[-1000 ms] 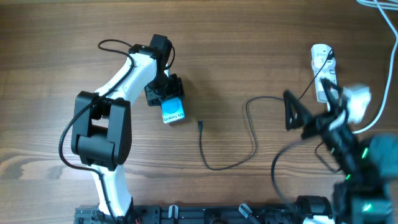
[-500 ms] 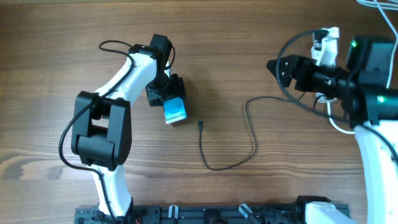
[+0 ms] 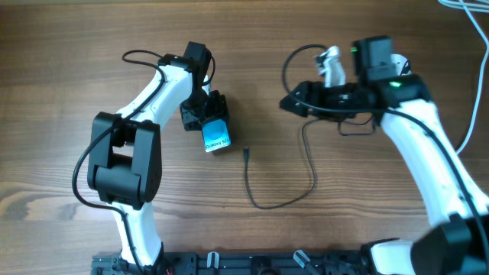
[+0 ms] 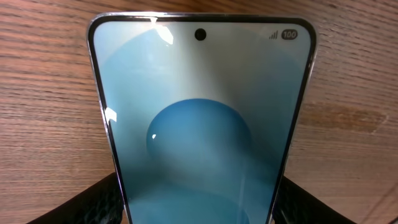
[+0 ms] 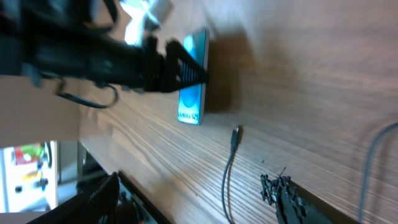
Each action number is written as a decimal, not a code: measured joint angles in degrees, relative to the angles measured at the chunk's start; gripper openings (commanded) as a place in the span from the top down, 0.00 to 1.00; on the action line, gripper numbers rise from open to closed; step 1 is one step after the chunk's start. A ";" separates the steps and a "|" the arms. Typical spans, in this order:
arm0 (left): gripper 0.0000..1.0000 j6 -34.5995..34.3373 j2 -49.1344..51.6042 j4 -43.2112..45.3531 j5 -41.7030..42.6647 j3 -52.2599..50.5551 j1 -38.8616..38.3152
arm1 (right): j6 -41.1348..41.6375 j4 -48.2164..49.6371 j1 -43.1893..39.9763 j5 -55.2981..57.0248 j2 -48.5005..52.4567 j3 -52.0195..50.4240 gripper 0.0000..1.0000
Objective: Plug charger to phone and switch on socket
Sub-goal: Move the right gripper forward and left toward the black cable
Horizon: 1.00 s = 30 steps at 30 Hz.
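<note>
My left gripper is shut on the phone, left of the table's middle. In the left wrist view the turquoise phone fills the frame, with a black finger pressed against each side. The charger's black cable loops over the wood, and its plug lies just right of the phone, apart from it. My right gripper hovers open and holds nothing, above the cable's middle stretch. In the right wrist view the phone and the plug lie ahead of that gripper. The socket is hidden under my right arm.
A thick white lead runs along the far right edge of the wooden table. The arms' dark mounting rail lines the near edge. My left arm stretches over the left side.
My right arm has swung from the right side leftwards, and now reaches over the cable toward the middle. The left arm and the phone have barely moved.
</note>
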 measured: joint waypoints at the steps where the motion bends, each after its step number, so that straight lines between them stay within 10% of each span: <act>1: 0.26 0.00 0.00 -0.02 0.13 0.00 0.00 | 0.00 0.31 0.81 0.00 1.31 0.02 0.20; 30: 0.25 3.43 0.00 -0.66 16.61 0.00 0.13 | 4.61 16.74 15.69 -1.62 21.81 0.02 0.19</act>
